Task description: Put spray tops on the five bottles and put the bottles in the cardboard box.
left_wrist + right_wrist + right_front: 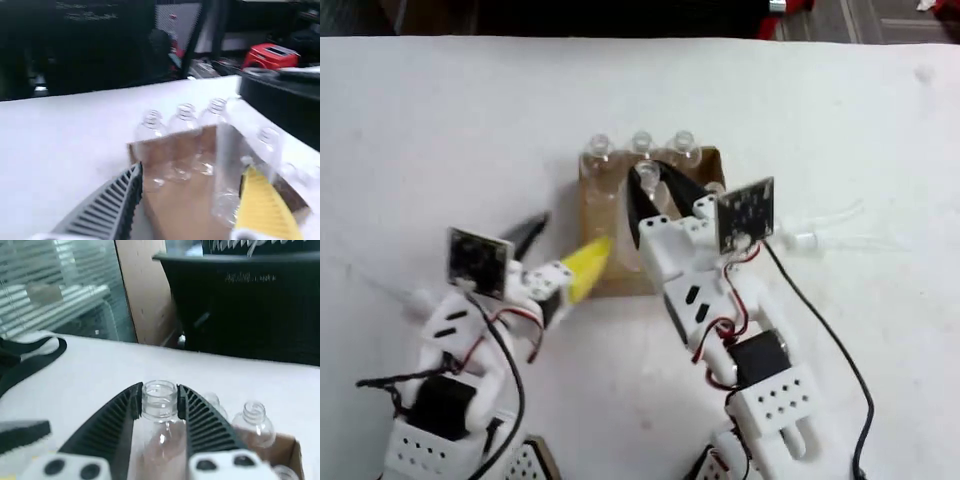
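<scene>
The cardboard box (711,160) lies flat in the middle of the table. Three clear uncapped bottles (641,144) stand in a row along its far side, also seen in the left wrist view as bottles (186,116). My right gripper (650,182) is over the box, shut on the neck of another open bottle (160,403), which stands upright. My left gripper (572,232) sits at the box's left edge, open, with its grey finger (112,207) and yellow finger (265,207) apart and nothing between them. A white spray top (807,240) with its tube lies right of the box.
A second white spray top (420,300) lies by the left arm. A black cable (830,340) runs along the right arm. Bare white table spreads to the far left and far right. Dark furniture stands beyond the table's back edge.
</scene>
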You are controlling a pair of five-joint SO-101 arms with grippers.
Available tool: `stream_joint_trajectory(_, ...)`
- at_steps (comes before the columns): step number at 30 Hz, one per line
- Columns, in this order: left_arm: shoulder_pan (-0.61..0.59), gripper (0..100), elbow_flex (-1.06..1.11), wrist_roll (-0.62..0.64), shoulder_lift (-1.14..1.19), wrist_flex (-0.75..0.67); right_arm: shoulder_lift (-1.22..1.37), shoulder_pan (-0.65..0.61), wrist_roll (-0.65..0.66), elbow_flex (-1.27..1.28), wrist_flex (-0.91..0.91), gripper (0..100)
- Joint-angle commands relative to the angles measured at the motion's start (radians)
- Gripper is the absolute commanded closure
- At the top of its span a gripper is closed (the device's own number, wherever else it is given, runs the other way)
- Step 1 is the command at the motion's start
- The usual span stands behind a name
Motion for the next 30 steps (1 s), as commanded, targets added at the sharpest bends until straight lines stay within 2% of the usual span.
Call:
stream_joint_trajectory(1, -0.159, 71, -0.074, 0.011, -0.018, -0.029, 0.001, -0.007, 0.025, 0.074, -0.269, 98.2)
stream_joint_trajectory(5, -0.217, 71, -0.029, 0.023, -0.018, -0.117, 0.122, -0.051, 0.028, 0.064, -0.308, 98.2)
stream_joint_trajectory(9, -0.255, 71, 0.021, 0.109, -0.018, -0.181, 0.309, -0.047, 0.028, 0.005, -0.317, 98.2)
stream_joint_trajectory(14, -0.265, 71, 0.061, 0.118, -0.018, -0.226, 0.464, -0.021, 0.028, 0.015, -0.503, 98.2)
stream_joint_trajectory(18, -0.262, 71, 0.081, 0.120, -0.018, -0.239, 0.542, -0.039, 0.029, 0.017, -0.553, 98.2)
stream_joint_trajectory(23, -0.262, 71, 0.084, 0.120, -0.018, -0.239, 0.602, -0.061, 0.224, 0.040, -0.559, 98.1)
stream_joint_trajectory(30, -0.260, 71, 0.084, 0.118, -0.018, -0.239, 0.633, -0.062, 0.236, 0.046, -0.559, 98.1)
